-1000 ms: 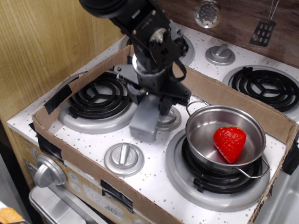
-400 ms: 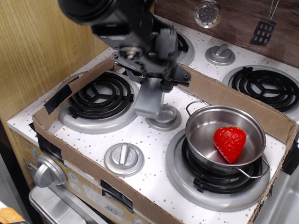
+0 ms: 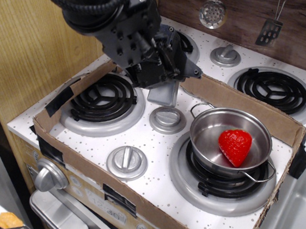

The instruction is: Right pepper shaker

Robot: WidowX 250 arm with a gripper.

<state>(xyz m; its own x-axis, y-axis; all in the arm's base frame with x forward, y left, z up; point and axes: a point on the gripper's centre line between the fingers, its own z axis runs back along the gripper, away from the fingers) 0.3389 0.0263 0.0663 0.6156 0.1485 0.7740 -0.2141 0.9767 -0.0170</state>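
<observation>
Tool (image 3: 165,75) gripping pepper shaker (image 3: 163,93), above speckled stovetop (image 3: 155,147)

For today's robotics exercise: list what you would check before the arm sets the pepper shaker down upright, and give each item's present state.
1. Pepper shaker held by gripper: ok.
2. Shaker clear of the stovetop: ok, lifted.
3. Shaker upright: cannot tell, its cap is hidden.
4. Round knob below is no flat landing spot: not ok.
5. Pot with strawberry stands apart from shaker: ok.
</observation>
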